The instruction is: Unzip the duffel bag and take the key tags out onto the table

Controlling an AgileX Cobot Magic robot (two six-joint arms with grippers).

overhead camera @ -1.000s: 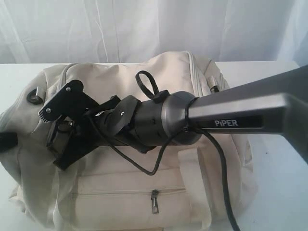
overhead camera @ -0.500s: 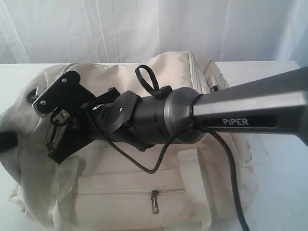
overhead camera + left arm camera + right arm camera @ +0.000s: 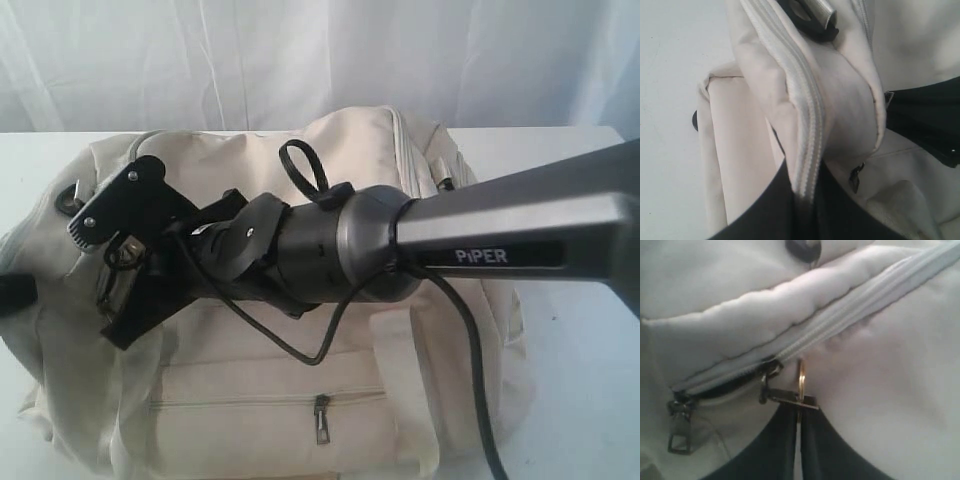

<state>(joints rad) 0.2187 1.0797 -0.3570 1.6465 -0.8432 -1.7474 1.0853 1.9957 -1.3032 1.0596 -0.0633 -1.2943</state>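
Observation:
The cream duffel bag (image 3: 300, 390) lies on the white table (image 3: 585, 350). My right arm reaches across it to its left end. There my right gripper (image 3: 799, 407) is shut on the dark metal zip pull (image 3: 785, 396), which carries a gold ring (image 3: 801, 377). Behind the slider the top zip (image 3: 725, 382) shows a short dark gap, and the rest of the zip stays closed. My left gripper (image 3: 805, 192) is shut on a fold of the bag along the white zip tape (image 3: 800, 100). It shows only as a dark edge (image 3: 12, 295) in the exterior view. The key tags are hidden.
A second zip slider (image 3: 676, 432) hangs near the open end of the zip. The front pocket zip pull (image 3: 321, 417) faces the camera. A dark D-ring (image 3: 72, 195) sits at the bag's left end. My right arm's cable (image 3: 470, 380) droops over the bag.
My right gripper has shifted slightly left along the bag's top with the zip pull in it, its wrist turning a little. The bag and the left gripper stay put.

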